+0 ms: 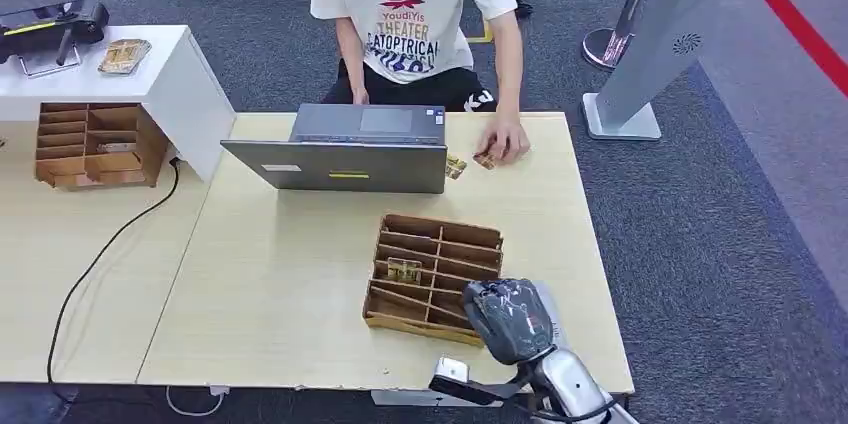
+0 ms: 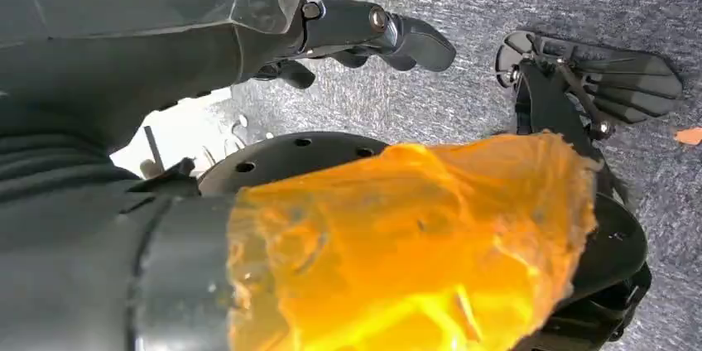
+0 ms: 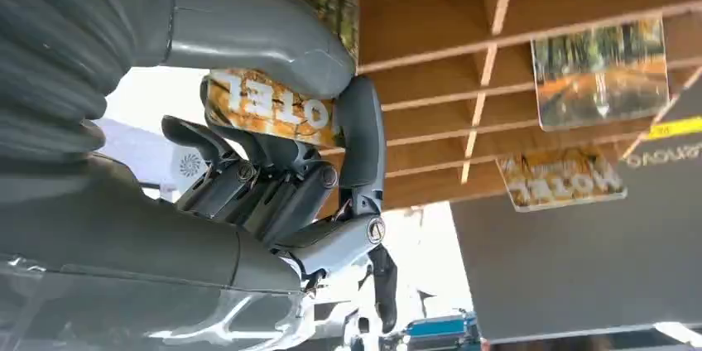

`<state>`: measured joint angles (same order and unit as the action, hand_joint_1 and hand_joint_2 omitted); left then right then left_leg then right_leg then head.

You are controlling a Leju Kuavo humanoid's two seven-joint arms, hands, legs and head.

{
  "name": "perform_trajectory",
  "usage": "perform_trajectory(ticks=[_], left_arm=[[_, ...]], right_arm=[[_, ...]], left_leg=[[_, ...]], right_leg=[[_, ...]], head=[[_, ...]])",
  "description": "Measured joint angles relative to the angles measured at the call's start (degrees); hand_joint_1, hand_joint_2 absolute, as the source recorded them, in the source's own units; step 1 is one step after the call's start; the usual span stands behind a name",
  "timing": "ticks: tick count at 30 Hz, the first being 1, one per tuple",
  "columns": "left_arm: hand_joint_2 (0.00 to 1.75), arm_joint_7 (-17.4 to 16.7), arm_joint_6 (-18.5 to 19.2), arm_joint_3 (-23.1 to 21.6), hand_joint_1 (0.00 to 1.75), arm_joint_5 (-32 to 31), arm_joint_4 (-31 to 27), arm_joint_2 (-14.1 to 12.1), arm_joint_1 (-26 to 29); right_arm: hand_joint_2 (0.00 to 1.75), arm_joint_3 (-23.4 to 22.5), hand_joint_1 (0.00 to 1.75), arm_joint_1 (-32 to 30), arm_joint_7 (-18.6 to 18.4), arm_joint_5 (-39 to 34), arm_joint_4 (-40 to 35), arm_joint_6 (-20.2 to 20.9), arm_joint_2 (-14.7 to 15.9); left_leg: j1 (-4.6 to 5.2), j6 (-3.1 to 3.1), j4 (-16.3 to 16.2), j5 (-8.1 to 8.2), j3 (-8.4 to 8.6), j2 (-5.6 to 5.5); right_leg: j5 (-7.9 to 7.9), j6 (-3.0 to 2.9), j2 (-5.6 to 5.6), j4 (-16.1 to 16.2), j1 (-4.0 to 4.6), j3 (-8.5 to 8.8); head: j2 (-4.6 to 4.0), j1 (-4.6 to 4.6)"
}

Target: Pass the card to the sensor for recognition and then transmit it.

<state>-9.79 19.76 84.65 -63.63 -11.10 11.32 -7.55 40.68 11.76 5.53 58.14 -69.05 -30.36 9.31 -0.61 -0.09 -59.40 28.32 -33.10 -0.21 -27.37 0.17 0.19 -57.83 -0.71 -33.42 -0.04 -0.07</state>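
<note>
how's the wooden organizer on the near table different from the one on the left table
The near organizer lies flat on the near table, compartments facing up, beside the right hand; the left organizer stands upright under the white counter, openings facing forward. The near one has a card standing in a slot near its middle; the left one's contents are too small to tell. Both are brown slotted wood.
</note>
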Motion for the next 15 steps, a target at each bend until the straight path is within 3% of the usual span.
perform_trajectory(ticks=[15], left_arm=[[0.0,0.3,0.1,0.0,0.0,-0.1,0.0,0.0,0.0]], right_arm=[[1.75,-5.8,1.75,0.3,6.0,-14.6,-11.9,1.9,-0.2]], left_leg=[[0.0,0.0,0.0,0.0,0.0,0.0]], right_leg=[[0.0,0.0,0.0,0.0,0.0,0.0]], head=[[0.0,0.0]])
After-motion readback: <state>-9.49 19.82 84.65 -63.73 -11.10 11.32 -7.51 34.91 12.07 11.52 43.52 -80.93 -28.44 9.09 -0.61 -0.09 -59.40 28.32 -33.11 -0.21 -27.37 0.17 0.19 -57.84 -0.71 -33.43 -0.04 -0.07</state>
